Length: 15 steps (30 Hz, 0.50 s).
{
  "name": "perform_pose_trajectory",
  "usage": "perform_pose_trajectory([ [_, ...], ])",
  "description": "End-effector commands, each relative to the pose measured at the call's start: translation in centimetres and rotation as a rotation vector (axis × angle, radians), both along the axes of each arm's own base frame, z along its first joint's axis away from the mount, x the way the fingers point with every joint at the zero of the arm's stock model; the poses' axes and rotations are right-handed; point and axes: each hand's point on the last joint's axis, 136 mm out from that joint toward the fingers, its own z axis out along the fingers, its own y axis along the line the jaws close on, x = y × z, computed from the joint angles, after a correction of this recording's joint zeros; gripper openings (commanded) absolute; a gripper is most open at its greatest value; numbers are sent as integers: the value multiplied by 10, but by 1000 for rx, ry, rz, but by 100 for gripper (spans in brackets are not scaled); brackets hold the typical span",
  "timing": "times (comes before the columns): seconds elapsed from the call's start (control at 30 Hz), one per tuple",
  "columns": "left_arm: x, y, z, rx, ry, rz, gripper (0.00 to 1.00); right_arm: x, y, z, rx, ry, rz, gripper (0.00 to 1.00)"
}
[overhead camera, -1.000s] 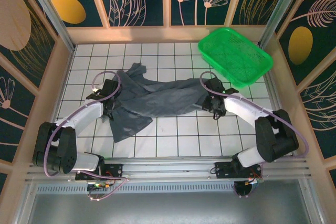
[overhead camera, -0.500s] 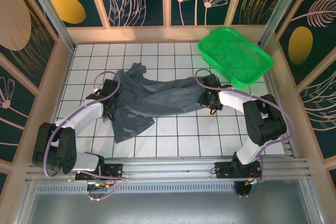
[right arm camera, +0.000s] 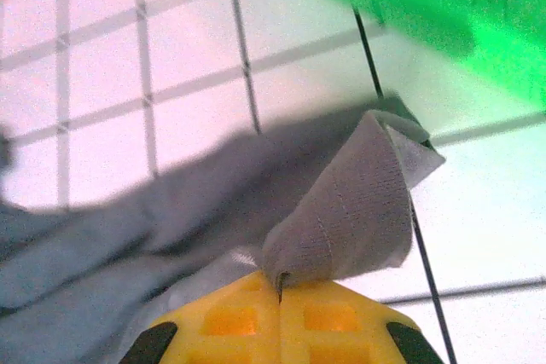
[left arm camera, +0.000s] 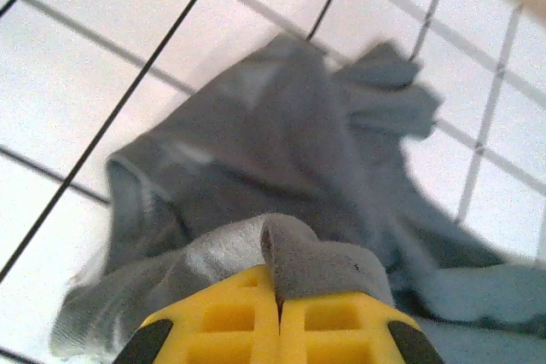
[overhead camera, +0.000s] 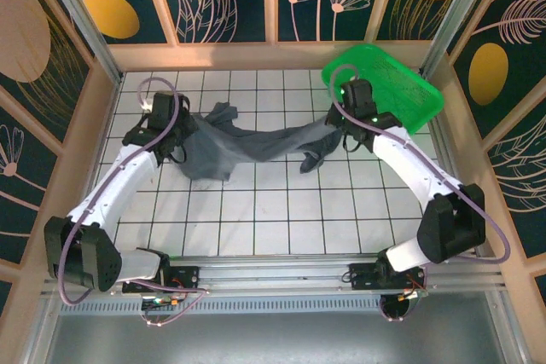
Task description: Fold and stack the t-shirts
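You have the left gripper (overhead camera: 181,135) and right gripper (overhead camera: 339,131) each pinched closed on one end of the grey t-shirt (overhead camera: 247,144). It stretches between them near the table's (overhead camera: 281,219) far edge, beside the green basket (overhead camera: 401,95).

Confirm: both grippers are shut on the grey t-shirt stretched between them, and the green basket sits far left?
Wrong side: the green basket sits far right, as the top external view shows. The left gripper and right gripper are each shut on the t-shirt stretched between them.
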Motion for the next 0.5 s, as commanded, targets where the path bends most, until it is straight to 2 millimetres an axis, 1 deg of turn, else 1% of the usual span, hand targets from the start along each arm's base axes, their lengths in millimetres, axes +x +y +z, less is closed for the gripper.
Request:
perform_pose_trajectory([
  [0.0,6,6,79,-55,-192,48,0,5,4,78,24,-170,43,0],
  [0.03,5,9,99,-62,-242,62,0,6,5,99,37,-217,49,0],
  [0.07,4,10,116,-71,-290,67,0,6,5,114,45,-249,48,0],
  [0.1,2,13,136,-81,-346,78,0,5,5,134,58,-295,53,0],
  [0.17,-8,20,170,-98,-444,101,0,2,4,169,85,-375,58,0],
  [0.23,-21,27,204,-116,-552,120,0,-7,3,201,117,-450,64,0],
  [0.33,-46,38,245,-136,-690,143,0,-24,-1,238,162,-542,78,0],
  [0.47,-84,53,290,-153,-846,169,0,-54,-12,275,211,-646,80,0],
])
